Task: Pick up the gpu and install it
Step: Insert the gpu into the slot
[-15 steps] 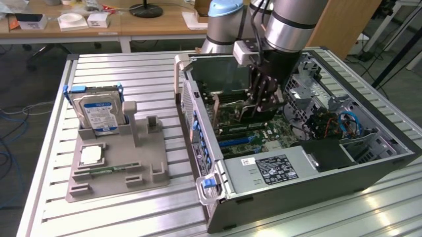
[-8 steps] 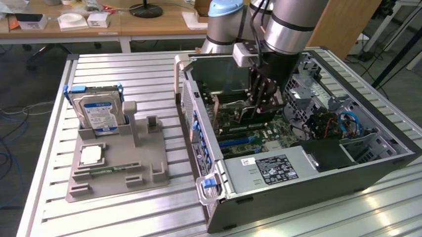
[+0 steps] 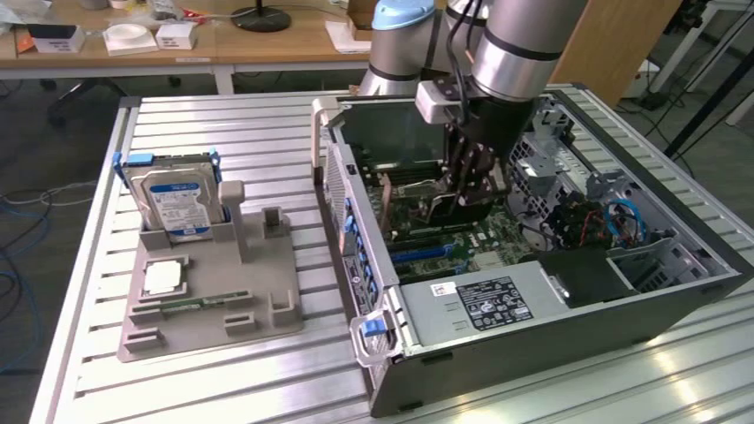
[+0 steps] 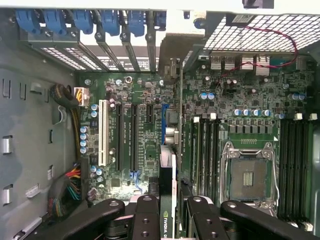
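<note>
One card, the gpu (image 4: 169,200), is held edge-on between the fingers (image 4: 145,220) of the gripper (image 4: 169,222), which are clamped on its upper edge. The card hangs inside the open computer case (image 3: 659,309), directly above the motherboard (image 4: 150,150) and in line with the blue expansion slot (image 4: 164,125).

Handling, as judged: the card is a thin, stiff circuit board, light in weight but fragile. Its edge connector and surface components would not tolerate side load or twisting. The sound grip is across the card's full thickness, over its black cooler shroud, as taken here, with the silver bracket end towards the case's rear slot covers (image 4: 125,50).

Legible markings: a green NVIDIA logo on the card's edge near the gripper. A white label (image 3: 489,300) on the case's power supply and the blue label on the hard drive (image 3: 175,201), outside the case, cannot be read.
</note>
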`<state>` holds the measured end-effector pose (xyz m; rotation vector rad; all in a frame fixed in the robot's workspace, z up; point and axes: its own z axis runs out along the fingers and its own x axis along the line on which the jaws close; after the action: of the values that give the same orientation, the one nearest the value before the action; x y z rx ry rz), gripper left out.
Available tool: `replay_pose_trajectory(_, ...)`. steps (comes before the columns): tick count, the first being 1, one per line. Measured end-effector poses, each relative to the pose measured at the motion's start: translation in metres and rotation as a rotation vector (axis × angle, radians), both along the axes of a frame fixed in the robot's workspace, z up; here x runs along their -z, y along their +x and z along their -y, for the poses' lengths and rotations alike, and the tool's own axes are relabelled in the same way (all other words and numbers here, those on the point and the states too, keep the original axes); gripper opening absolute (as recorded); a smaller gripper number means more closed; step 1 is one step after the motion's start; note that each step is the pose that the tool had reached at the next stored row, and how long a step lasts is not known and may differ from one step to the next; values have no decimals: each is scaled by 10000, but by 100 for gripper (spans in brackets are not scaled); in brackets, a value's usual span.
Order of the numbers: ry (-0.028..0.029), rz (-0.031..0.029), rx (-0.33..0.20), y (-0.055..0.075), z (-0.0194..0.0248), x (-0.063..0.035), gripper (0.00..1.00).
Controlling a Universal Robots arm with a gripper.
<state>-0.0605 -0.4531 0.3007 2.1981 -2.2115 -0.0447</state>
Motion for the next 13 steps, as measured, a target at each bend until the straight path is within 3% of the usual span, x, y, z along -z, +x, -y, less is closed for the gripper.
replay_pose_trajectory(13,-109,-8,-1,-1,19,83,26)
